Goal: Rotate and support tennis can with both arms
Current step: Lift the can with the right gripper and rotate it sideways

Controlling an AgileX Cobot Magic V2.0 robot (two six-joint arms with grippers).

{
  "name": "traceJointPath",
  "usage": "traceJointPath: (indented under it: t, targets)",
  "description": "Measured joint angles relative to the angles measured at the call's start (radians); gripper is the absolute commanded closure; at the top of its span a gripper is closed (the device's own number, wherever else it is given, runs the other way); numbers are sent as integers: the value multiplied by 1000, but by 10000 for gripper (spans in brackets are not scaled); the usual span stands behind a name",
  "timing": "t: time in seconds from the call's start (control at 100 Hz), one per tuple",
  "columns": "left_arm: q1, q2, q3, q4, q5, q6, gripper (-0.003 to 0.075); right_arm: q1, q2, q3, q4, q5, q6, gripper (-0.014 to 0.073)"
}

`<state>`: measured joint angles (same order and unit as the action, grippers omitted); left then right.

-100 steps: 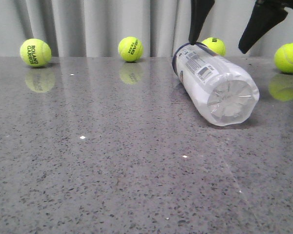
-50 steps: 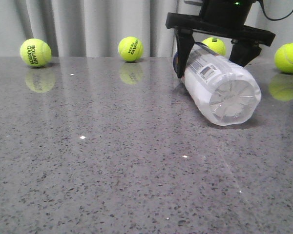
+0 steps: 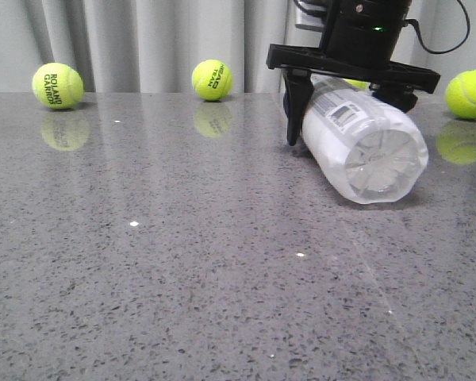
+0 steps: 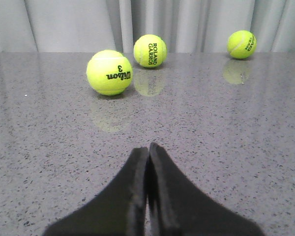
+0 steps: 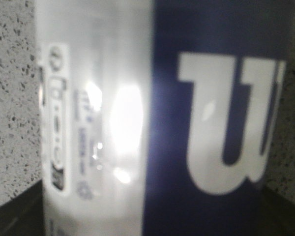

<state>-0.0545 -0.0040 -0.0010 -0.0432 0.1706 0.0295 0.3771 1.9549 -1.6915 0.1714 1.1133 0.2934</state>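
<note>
We see the tennis can (image 3: 363,139) lying on the worktop (image 3: 182,262), its whitish ribbed base pointing near-right, navy rim far. Our right gripper (image 3: 351,99) straddles it, fingers spread; the left gripper (image 4: 148,162) is clenched empty.

1. A long whitish translucent plastic tennis can (image 3: 357,139) is seen; a white label with black print and a barcode is carried on it, and a navy band with large white letters is shown in the right wrist view.
2. A black right gripper (image 3: 345,95) is seen over the can.
3. Black left gripper (image 4: 148,196) fingers are shown.
4. Yellow-green felt tennis balls (image 3: 58,86) with black lettering are seen.
5. A grey speckled glossy stone table (image 3: 182,262) is dotted with dark and white flecks.
6. A pale grey pleated curtain (image 3: 143,40) is seen behind.
</note>
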Motion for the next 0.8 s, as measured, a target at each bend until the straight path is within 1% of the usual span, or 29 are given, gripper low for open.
traceJointPath:
  t: [0.05,0.15,0.31,0.4,0.57,0.8]
  targets:
    - [0,0,0,0,0,0,740,0,0,0,2,0,0,190]
    - [0,0,0,0,0,0,740,0,0,-2,2,0,0,256]
    - [0,0,0,0,0,0,740,0,0,-31,2,17,-2,268]
    - [0,0,0,0,0,0,740,0,0,-82,2,44,-35,268]
    - [0,0,0,0,0,0,740,4,0,-197,2,104,-194,268]
    - [0,0,0,0,0,0,740,35,0,-287,2,125,-488,268]
